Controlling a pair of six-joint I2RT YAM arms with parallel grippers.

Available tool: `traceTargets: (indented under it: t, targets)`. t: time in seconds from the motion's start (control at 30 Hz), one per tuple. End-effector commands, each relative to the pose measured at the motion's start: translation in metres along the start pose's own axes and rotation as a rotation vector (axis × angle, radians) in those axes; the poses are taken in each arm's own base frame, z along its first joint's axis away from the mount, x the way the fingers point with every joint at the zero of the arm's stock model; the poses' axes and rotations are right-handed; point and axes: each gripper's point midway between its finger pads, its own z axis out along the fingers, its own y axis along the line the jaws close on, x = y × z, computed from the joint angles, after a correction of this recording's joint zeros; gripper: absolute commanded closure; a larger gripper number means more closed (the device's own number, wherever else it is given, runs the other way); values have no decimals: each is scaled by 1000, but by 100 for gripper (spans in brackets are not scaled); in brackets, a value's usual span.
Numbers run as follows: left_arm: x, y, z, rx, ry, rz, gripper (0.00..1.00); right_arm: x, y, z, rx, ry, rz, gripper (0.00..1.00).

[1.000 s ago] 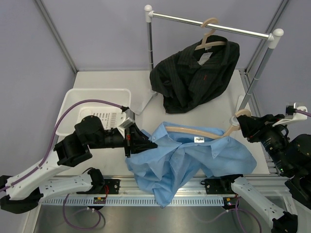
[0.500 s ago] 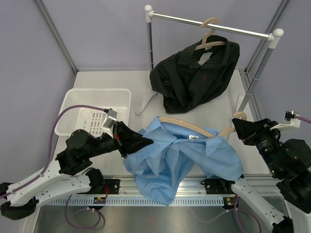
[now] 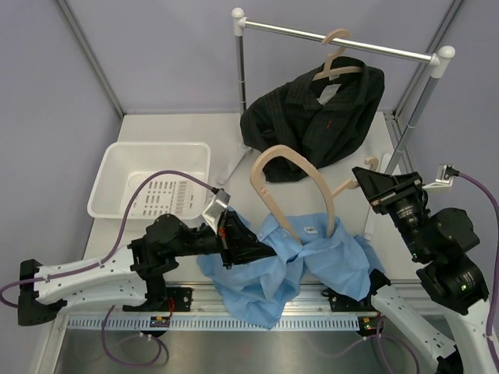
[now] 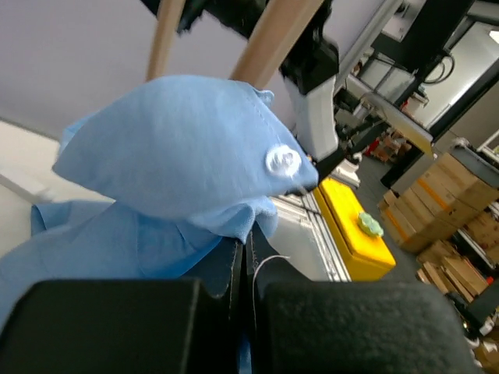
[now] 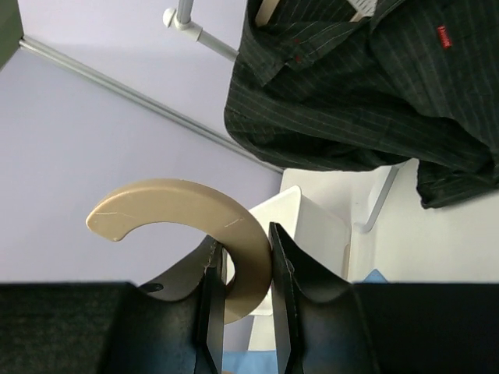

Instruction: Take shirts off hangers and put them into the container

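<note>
The right pincer (image 5: 240,269), clamped on the pale wooden hanger (image 5: 187,201), has lifted it up. The left pincer (image 4: 243,261) pinches the light blue collared shirt (image 3: 312,261) tight, so the shirt is nearly free.

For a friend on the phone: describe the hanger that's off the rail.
Find the crumpled light blue shirt at the table's front edge. The beige hanger sticks up from it, hook in the right gripper; its twin hangs on the rail.

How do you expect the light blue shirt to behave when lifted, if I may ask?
Probably floppy: the light blue shirt lies crumpled, sagging in folds off the hanger. Likely light too, since the left claw holds a bunched fold by a thin pinch.
</note>
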Motion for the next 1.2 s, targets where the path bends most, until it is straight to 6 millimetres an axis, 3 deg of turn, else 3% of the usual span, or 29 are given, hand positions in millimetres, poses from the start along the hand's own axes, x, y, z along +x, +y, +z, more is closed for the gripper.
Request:
traceTargets:
  t: [0.0,0.03,0.07,0.13,0.17,0.27,0.37,0.43,0.5,0.6,0.67,0.8,0.93,1.17]
  targets:
    - [-33,-25,7,23,-51,96,100,-10,42,6,-117,6,4,100]
    - [-37,-18,5,-47,-55,106,100,-13,41,4,-117,-3,-51,100]
    - [-24,-3,-1,-136,21,102,93,-13,36,2,-94,3,-89,100]
    - [-45,-5,-11,-207,9,160,71,-25,40,-6,-90,-26,-191,100]
    - [-36,3,-20,-258,65,166,64,-30,42,-12,-77,-25,-235,100]
    - [-52,-5,-54,-314,58,222,37,-41,40,-21,-28,-23,-372,100]
    - [-60,-9,-79,-348,43,239,24,-48,45,-27,-15,0,-479,100]
    - [-61,-28,-89,-273,58,251,15,-44,48,-24,-27,40,-541,100]
    - [-66,-52,-91,-173,74,270,13,-41,53,-26,-48,82,-598,100]
    - [-69,-72,-87,-83,110,284,13,-26,55,-23,-95,169,-656,100]
    - [-71,-78,-84,-55,115,289,13,-9,59,-26,-155,249,-667,100]
    - [-78,-100,-82,47,98,297,12,3,54,-30,-173,318,-684,100]
    - [-81,-106,-76,83,74,293,11,10,46,-27,-162,347,-687,100]
    - [-78,-95,-55,58,89,271,10,21,40,-15,-165,368,-665,100]
